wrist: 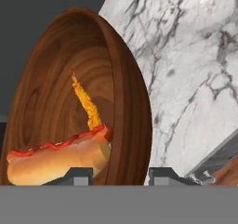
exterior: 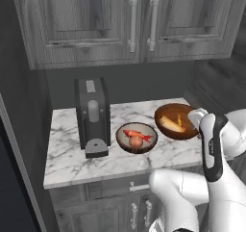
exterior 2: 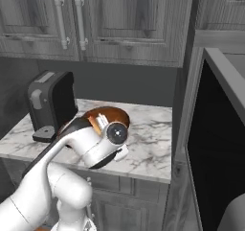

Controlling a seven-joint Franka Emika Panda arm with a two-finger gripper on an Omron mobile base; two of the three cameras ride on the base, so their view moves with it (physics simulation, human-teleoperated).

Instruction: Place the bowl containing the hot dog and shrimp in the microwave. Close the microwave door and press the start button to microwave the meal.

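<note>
While the left base view has the claw point(exterior: 196, 114) low at the right rim of the bowl point(exterior: 174, 122), the bowl sits on the marble worktop point(exterior: 67, 161) at its right end, just beside a darker bowl point(exterior: 137, 137) and with the coffee machine point(exterior: 92, 116) further left. In the right base view the wrist covers the near side of the bowl point(exterior 2: 109, 115); open marble lies to its right, then the worktop edge, then the microwave door point(exterior 2: 217, 148) swung open toward the camera, so the carry goes rightward. In the hand view the fingertips point(wrist: 79, 175) straddle the bowl wall, one inside by the hot dog point(wrist: 56, 159), one outside; shrimp point(wrist: 86, 102) stands above it. Half-closed across the rim, apparently gripping the bowl.
</note>
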